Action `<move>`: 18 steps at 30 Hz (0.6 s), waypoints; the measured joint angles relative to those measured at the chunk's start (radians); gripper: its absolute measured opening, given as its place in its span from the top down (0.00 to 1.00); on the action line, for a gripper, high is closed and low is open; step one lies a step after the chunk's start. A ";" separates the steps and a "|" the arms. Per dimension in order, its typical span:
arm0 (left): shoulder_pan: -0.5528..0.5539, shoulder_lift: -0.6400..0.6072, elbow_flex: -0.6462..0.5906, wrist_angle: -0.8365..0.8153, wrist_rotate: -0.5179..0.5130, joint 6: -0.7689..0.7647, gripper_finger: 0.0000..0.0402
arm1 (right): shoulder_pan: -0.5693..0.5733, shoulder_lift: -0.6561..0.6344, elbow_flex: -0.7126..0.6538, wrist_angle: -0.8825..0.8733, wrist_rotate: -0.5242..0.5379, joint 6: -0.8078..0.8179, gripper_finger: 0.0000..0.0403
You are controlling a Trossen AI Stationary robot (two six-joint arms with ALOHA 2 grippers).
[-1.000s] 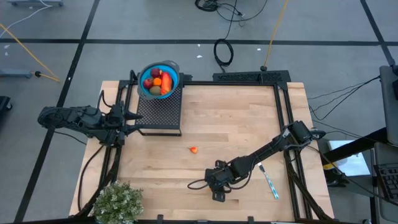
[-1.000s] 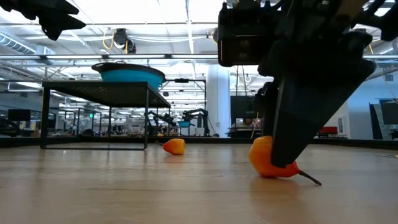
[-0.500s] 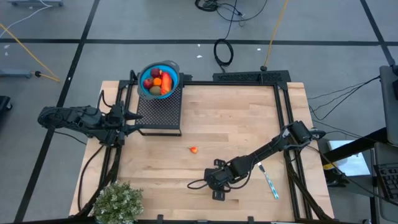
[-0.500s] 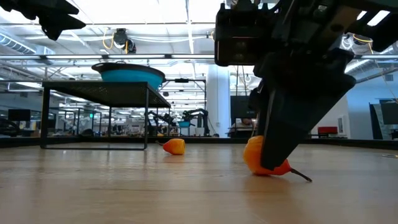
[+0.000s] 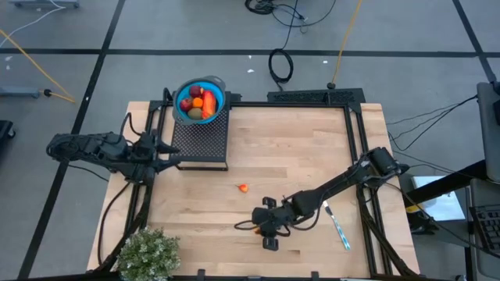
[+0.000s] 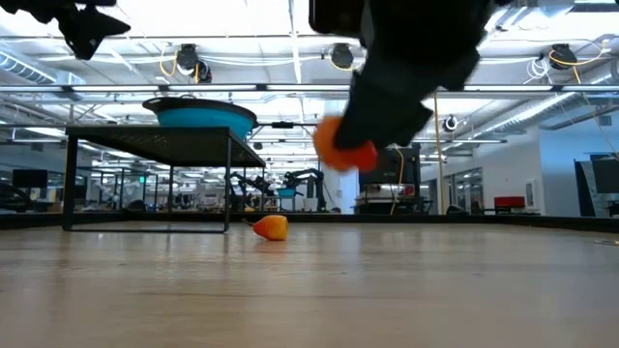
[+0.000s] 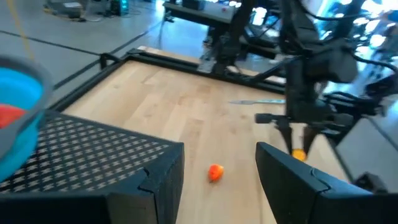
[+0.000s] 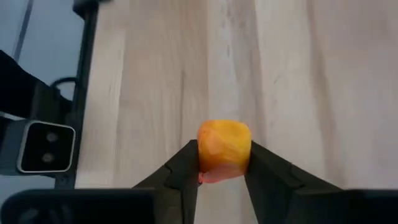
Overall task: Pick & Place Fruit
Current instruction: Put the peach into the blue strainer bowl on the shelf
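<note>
Right arm stretched low across the desk (image 5: pixel 297 156), its pincer (image 8: pixel 224 163) clamped on a small orange fruit piece (image 8: pixel 224 148), raised clear. Left pincer (image 7: pixel 217 180) spread apart, hovering beside the desk's left edge.

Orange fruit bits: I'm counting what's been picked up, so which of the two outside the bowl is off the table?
The orange bit pinched between the right gripper fingers, raised above the wood. The other orange bit lies loose on the table, near the mesh stand.

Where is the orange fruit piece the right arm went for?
The orange piece is clamped in the right pincer, lifted off the table near its front middle, right of the other orange bit lying on the wood.
</note>
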 joint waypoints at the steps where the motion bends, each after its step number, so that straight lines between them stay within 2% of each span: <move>1: 0.000 0.000 0.000 0.008 0.016 -0.003 0.50 | -0.005 -0.015 0.000 -0.001 0.001 -0.010 0.74; 10: 0.000 0.023 0.000 0.143 0.146 -0.048 0.50 | -0.081 -0.138 0.001 0.140 0.009 -0.186 0.74; 18: 0.000 0.129 0.000 0.225 0.180 -0.087 0.50 | -0.150 -0.204 0.001 0.262 0.111 -0.412 0.74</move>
